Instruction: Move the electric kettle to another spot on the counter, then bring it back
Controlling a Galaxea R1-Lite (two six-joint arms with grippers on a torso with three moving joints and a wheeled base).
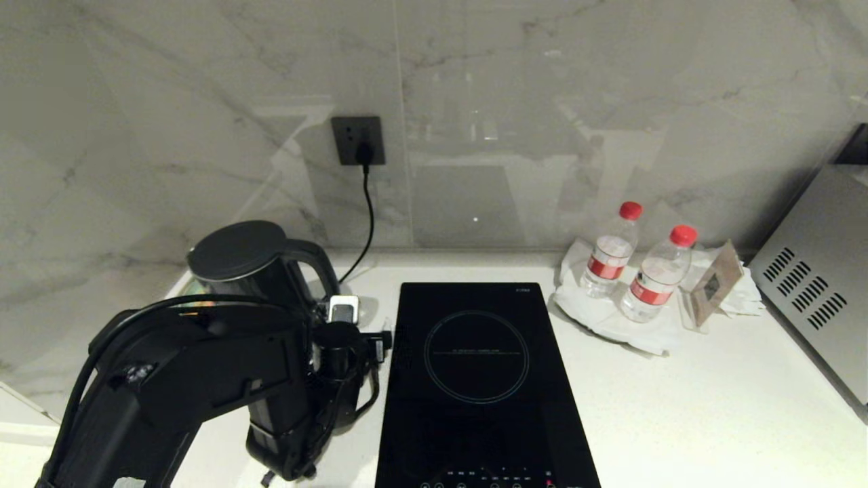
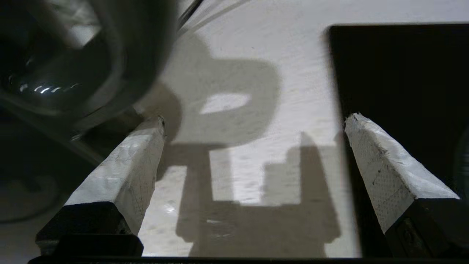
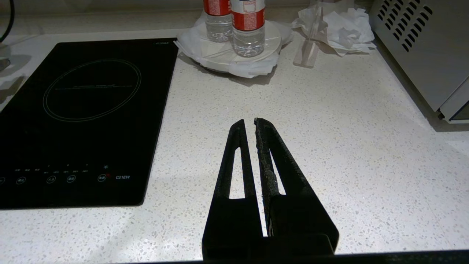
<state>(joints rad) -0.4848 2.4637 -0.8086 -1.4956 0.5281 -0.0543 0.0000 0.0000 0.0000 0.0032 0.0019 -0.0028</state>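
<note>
From the head view, we see the electric kettle (image 1: 261, 271) standing at the back left of the bench (image 1: 678, 407), just left of the black hob (image 1: 475, 379), with our left arm in front of it and the left tool (image 1: 342, 339) beside its loop handle. From the left wrist view, the left tool's two white-padded fingers (image 2: 128, 168) stand wide apart, released and holding nothing; the kettle's dark curved body sits off to one side, outside the gap. To grasp well, we judge we should shift until the handle lies squarely between the pads before clenching. From the right wrist view, the right tool (image 3: 249, 126) hangs clenched and empty over bare bench, well apart from the kettle.
</note>
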